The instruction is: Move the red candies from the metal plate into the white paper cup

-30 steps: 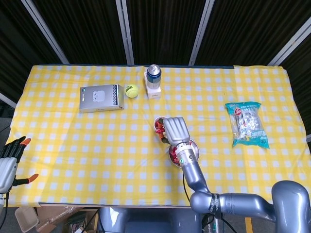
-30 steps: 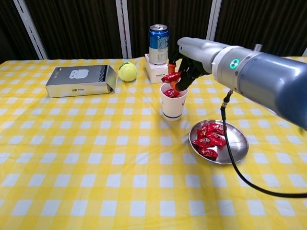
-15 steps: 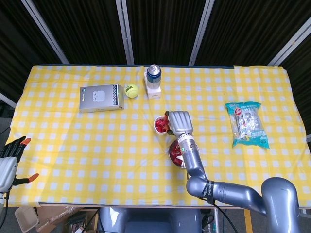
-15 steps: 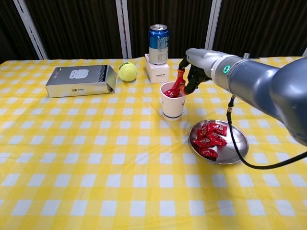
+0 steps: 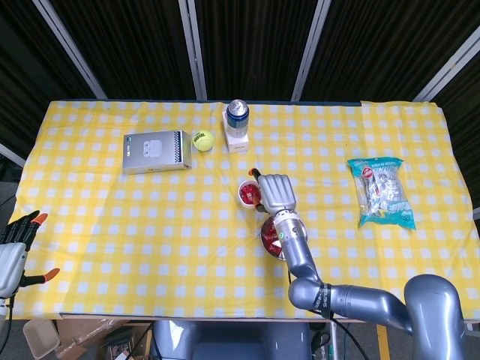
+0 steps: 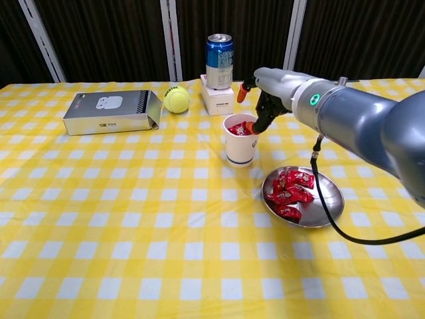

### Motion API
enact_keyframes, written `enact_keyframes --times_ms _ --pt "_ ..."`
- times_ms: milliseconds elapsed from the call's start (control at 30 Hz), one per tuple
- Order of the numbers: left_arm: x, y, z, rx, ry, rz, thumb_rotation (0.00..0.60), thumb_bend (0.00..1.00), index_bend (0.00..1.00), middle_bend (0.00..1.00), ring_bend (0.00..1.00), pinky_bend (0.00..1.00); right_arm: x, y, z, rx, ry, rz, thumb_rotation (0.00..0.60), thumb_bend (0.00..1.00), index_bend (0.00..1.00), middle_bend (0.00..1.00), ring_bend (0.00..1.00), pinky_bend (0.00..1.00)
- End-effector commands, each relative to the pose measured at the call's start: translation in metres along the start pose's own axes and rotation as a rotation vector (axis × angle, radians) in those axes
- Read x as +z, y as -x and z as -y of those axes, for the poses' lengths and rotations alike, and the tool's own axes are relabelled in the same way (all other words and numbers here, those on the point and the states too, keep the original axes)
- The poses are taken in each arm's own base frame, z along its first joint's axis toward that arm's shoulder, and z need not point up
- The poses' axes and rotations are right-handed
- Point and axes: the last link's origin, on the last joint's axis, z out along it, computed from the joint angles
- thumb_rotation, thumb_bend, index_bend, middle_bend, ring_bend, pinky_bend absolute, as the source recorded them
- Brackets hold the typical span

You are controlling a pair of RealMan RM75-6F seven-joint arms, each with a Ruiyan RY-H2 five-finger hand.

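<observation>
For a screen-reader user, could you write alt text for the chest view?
A grey robot hand hovers open over a white paper cup holding red candies, on a yellow checked tablecloth. More red wrapped candies lie in a round metal plate beside it.

Lab bench: black curtains point(image 5: 247, 45), checkered tablecloth point(image 5: 150, 217).

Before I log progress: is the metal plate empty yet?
No. The metal plate still holds several red candies, piled on its left side; others already lie in the white paper cup.
</observation>
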Motion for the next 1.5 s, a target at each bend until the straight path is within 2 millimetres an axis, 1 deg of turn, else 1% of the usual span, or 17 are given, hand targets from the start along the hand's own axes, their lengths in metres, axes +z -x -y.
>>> enact_keyframes --times_ms 33,167,267,333,467,500,600,700,933,1267,1500 --pt "0.000 0.000 0.000 -0.001 0.000 -0.002 0.600 0.02 0.00 0.00 0.00 0.00 -0.016 -0.014 0.005 0.016 -0.046 -0.035 0.600 0.46 0.26 0.79 0.93 1.00" --pt "-0.001 0.000 -0.001 -0.001 0.003 -0.006 0.600 0.02 0.00 0.00 0.00 0.00 -0.036 -0.022 0.006 0.017 -0.081 -0.041 0.600 0.42 0.26 0.79 0.93 1.00" --pt "-0.001 0.000 0.000 0.000 0.003 -0.008 0.600 0.02 0.00 0.00 0.00 0.00 -0.052 -0.024 0.001 -0.007 -0.086 -0.026 0.600 0.40 0.26 0.79 0.93 1.00" --pt "-0.001 0.000 0.000 0.000 0.004 -0.009 0.600 0.02 0.00 0.00 0.00 0.00 -0.063 -0.022 -0.006 -0.037 -0.081 -0.012 0.600 0.39 0.26 0.79 0.93 1.00" --pt "-0.002 0.000 -0.001 0.005 0.009 -0.012 0.600 0.02 0.00 0.00 0.00 0.00 -0.078 -0.013 -0.024 -0.085 -0.046 0.024 0.600 0.37 0.29 0.79 0.93 1.00" --pt "-0.002 0.000 -0.001 0.008 0.011 -0.014 0.600 0.02 0.00 0.00 0.00 0.00 -0.082 -0.008 -0.031 -0.094 -0.028 0.040 0.600 0.37 0.30 0.79 0.93 1.00" --pt "-0.003 0.000 -0.001 0.013 0.013 -0.019 0.600 0.02 0.00 0.00 0.00 0.00 -0.090 0.002 -0.044 -0.100 0.004 0.073 0.600 0.37 0.30 0.79 0.93 1.00" --pt "-0.003 0.000 -0.001 0.018 0.015 -0.023 0.600 0.02 0.00 0.00 0.00 0.00 -0.095 0.012 -0.053 -0.099 0.022 0.097 0.600 0.37 0.30 0.79 0.93 1.00" --pt "-0.003 0.001 -0.001 0.026 0.015 -0.031 0.600 0.02 0.00 0.00 0.00 0.00 -0.100 0.031 -0.061 -0.100 0.023 0.127 0.600 0.36 0.30 0.79 0.93 1.00" --pt "-0.003 0.001 -0.001 0.027 0.008 -0.033 0.600 0.02 0.00 0.00 0.00 0.00 -0.096 0.051 -0.069 -0.069 0.023 0.140 0.600 0.36 0.30 0.79 0.93 1.00" --pt "-0.002 0.001 -0.001 0.025 0.004 -0.031 0.600 0.02 0.00 0.00 0.00 0.00 -0.088 0.059 -0.077 -0.032 0.036 0.134 0.600 0.36 0.30 0.79 0.93 1.00"
